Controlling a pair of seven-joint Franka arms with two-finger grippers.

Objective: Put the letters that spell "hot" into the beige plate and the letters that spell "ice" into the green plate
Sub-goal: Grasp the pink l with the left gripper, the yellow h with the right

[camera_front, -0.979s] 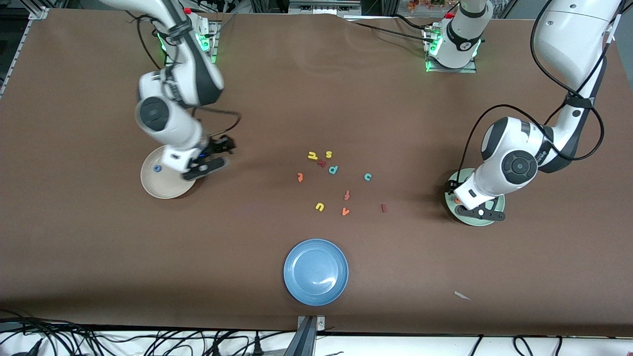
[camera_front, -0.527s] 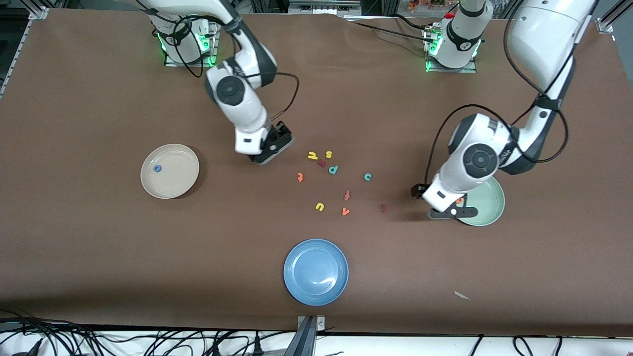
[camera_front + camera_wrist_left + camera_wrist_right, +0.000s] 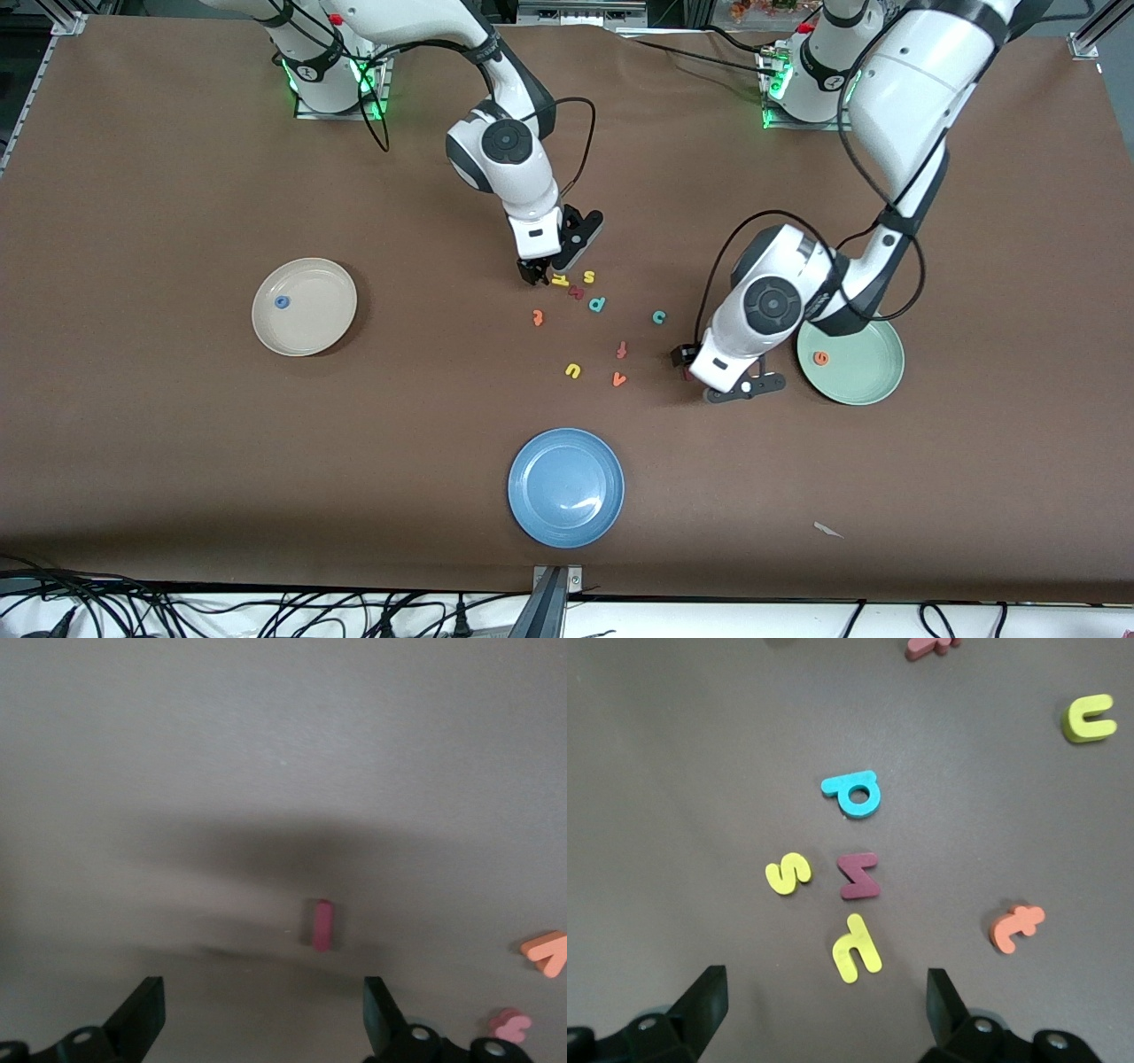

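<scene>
Left end effector (image 3: 260,1028) hangs low over the dark red "i" (image 3: 323,924), jaws spread wide, gripping nothing. Right end effector (image 3: 824,1005), likewise spread and empty, hovers over the yellow "h" (image 3: 857,947) on the desk (image 3: 177,443). Blue "o" (image 3: 282,302) lies in the beige plate (image 3: 323,323), orange "e" (image 3: 821,358) in the green plate (image 3: 864,377)

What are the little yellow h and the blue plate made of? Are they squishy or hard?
The small yellow letter h looks like soft foam: thick, matte, with rounded cut edges and no shine. The round blue plate looks hard and glossy, since a bright glint shows on it; plastic or glazed ceramic, I can't tell which.
</scene>
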